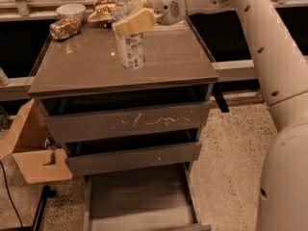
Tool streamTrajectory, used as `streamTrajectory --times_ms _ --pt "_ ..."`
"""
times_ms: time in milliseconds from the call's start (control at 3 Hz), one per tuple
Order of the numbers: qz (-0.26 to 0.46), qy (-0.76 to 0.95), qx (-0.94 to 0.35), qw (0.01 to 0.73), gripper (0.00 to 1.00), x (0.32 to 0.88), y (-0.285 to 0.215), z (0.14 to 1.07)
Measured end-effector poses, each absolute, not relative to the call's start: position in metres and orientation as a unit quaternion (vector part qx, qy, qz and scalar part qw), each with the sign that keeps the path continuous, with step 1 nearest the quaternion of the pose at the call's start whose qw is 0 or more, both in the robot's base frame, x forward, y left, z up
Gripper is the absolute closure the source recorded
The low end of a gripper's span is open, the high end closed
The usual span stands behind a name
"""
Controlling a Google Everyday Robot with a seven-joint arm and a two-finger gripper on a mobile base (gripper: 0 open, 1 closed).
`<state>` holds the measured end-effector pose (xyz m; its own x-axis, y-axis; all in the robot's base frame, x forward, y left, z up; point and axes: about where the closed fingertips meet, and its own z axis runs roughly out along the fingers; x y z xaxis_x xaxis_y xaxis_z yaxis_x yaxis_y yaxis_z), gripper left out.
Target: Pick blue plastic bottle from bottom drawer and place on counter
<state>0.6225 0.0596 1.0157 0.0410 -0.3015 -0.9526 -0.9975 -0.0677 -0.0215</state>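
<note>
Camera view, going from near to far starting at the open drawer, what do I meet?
Bottom drawer → scratched drawer front → counter → blue plastic bottle, with the gripper clamped round its upper part → crushed can → white bowl.

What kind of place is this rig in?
Likely an indoor lab or office test corner: a grey drawer cabinet on speckled floor, cardboard box beside it. The pincer holds the blue plastic bottle over the counter.
</note>
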Motion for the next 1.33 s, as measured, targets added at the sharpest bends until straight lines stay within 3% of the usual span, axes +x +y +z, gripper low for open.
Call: streamTrajectory --times_ms 1333 --pt "0.388 0.608 -0.545 0.428 1.00 0.669 0.063 0.977"
